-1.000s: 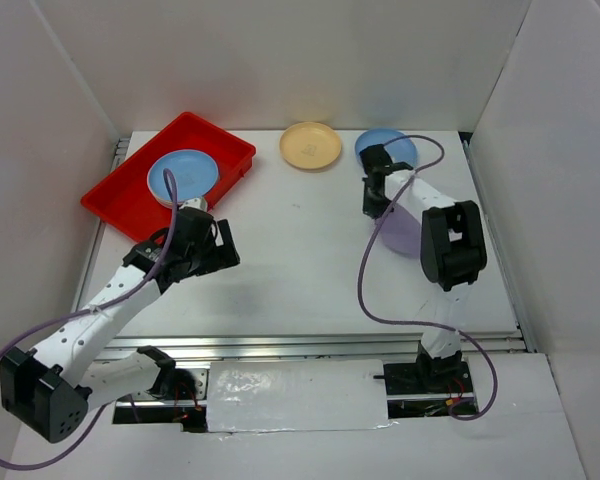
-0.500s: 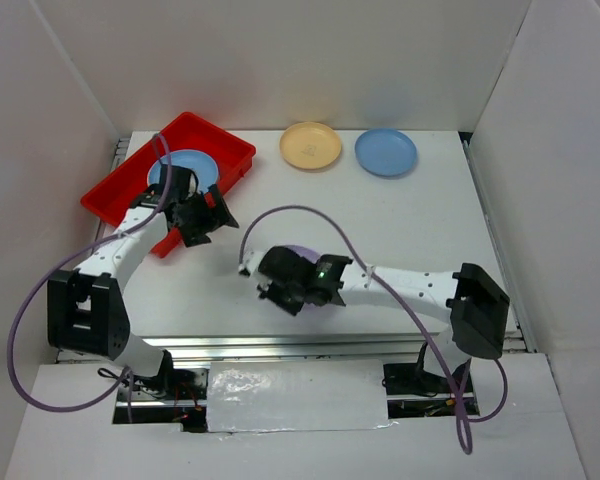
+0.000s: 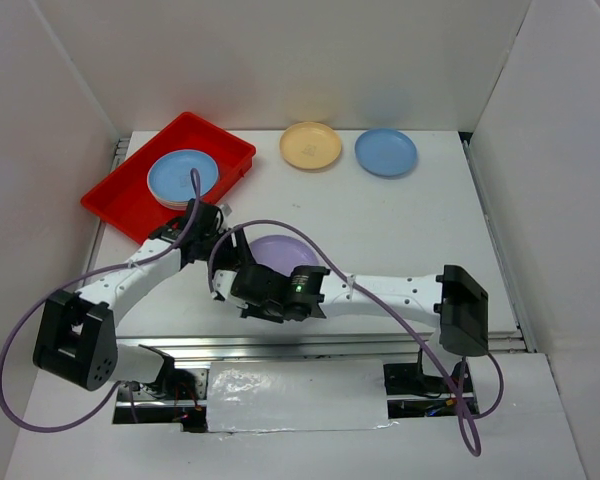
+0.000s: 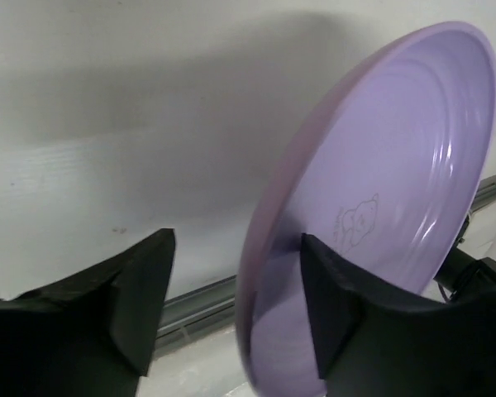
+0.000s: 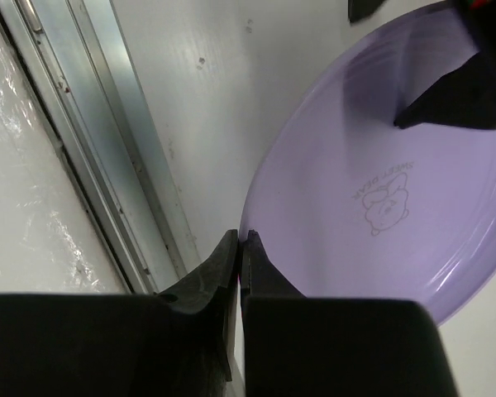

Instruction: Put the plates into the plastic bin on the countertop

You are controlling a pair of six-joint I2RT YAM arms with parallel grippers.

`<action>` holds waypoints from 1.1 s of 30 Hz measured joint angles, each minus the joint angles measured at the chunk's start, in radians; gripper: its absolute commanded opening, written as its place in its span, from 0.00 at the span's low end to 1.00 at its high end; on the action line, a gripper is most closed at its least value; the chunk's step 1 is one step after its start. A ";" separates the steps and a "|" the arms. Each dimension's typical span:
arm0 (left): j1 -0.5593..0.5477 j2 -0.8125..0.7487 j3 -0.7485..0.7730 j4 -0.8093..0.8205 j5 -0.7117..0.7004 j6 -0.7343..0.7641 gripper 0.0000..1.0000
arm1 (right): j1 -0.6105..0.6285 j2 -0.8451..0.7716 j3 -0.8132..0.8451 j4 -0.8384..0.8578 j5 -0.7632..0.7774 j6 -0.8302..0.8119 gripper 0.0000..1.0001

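A purple plate [image 3: 280, 250] is held tilted above the white countertop [image 3: 400, 230], left of centre. My right gripper [image 3: 252, 292] is shut on its near rim; the right wrist view shows the jaws [image 5: 241, 246] pinching the edge of the plate [image 5: 380, 190]. My left gripper [image 3: 218, 228] is open, its fingers [image 4: 145, 298] straddling the plate's other rim [image 4: 260, 273] and starting to close. The red bin [image 3: 130, 200] at the back left holds a blue plate [image 3: 183, 175] on top of a stack. A yellow plate [image 3: 311, 145] and a second blue plate [image 3: 386, 152] lie at the back.
White walls stand close on all sides. A metal rail [image 3: 310, 345] runs along the table's near edge, also in the right wrist view [image 5: 107, 165]. Purple cables loop from both arms over the table's left half.
My right arm has carried the purple plate far to the left and a little up. My left gripper has left the bin and come to the plate's far rim, fingers either side.
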State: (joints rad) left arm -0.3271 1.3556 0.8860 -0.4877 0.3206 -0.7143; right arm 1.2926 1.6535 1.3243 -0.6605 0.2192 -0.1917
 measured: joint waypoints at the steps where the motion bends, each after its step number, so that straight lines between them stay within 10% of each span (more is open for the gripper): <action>1: -0.009 -0.007 0.000 0.000 -0.008 0.000 0.52 | 0.005 0.005 0.014 -0.008 0.009 -0.003 0.00; 3: -0.021 -0.016 0.002 0.004 -0.015 -0.008 0.07 | 0.020 0.016 0.046 -0.027 0.027 -0.007 0.00; 8: -0.025 -0.016 0.037 -0.033 -0.055 -0.024 0.00 | 0.047 0.050 0.092 -0.067 0.097 0.029 0.08; 9: -0.027 -0.016 0.053 -0.050 -0.071 -0.023 0.00 | 0.049 0.055 0.099 -0.069 0.112 0.038 0.71; 10: -0.028 -0.016 0.071 -0.063 -0.087 -0.023 0.00 | 0.049 0.055 0.104 -0.069 0.128 0.048 1.00; 16: 0.077 -0.017 0.196 -0.091 -0.185 -0.025 0.00 | 0.030 -0.006 0.044 -0.027 0.159 0.103 1.00; 23: 0.398 0.008 0.319 0.016 -0.216 -0.113 0.00 | -0.013 -0.450 -0.238 0.108 0.147 0.244 1.00; 33: 0.599 0.353 0.462 0.195 -0.259 -0.241 0.08 | 0.020 -0.653 -0.377 0.178 0.209 0.409 1.00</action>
State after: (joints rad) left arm 0.2718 1.7088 1.3479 -0.2932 0.0612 -0.9554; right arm 1.3128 1.0000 0.9478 -0.4824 0.4286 0.2169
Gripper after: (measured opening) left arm 0.154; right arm 0.997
